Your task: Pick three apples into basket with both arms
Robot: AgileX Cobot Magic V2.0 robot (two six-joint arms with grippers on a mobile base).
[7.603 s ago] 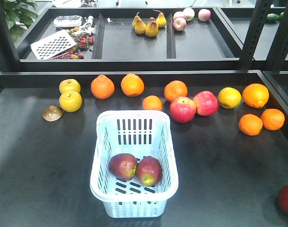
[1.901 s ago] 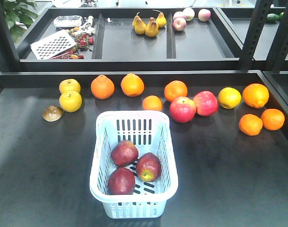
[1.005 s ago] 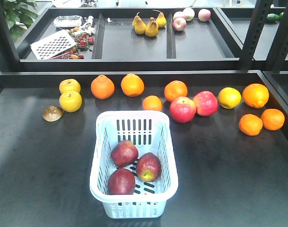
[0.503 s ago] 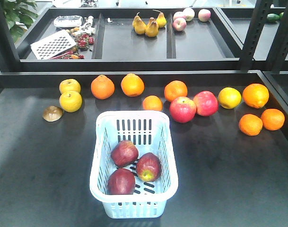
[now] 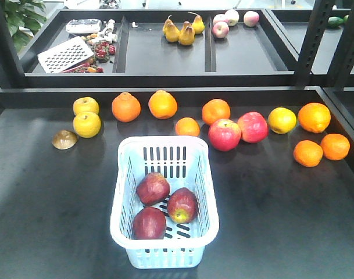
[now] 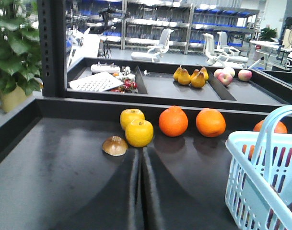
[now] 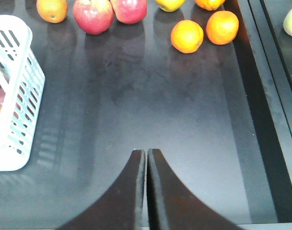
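Three dark maroon apples lie inside the pale blue basket [image 5: 122, 192] near the table's front: one at the back left [image 5: 153, 188], one at the right [image 5: 182, 204], one at the front left [image 5: 149, 223]. No arm shows in the front view. My left gripper [image 6: 140, 152] is shut and empty, low over the table left of the basket [image 6: 246, 167], pointing at a yellow apple. My right gripper [image 7: 146, 152] is shut and empty over bare table right of the basket [image 7: 21, 72].
Behind the basket runs a row of oranges [image 5: 126, 107], yellow apples [image 5: 86, 124], and two brighter red apples [image 5: 224, 134]. A brown half-shell thing [image 5: 64, 139] lies at the left. A raised black rim [image 5: 165, 93] and a shelf with pears [image 5: 182, 32] stand behind.
A third apple has come to lie in the basket since the oldest frame, and the apple at the right front edge is gone. Neither the fruit nor the basket has moved in the last two seconds.
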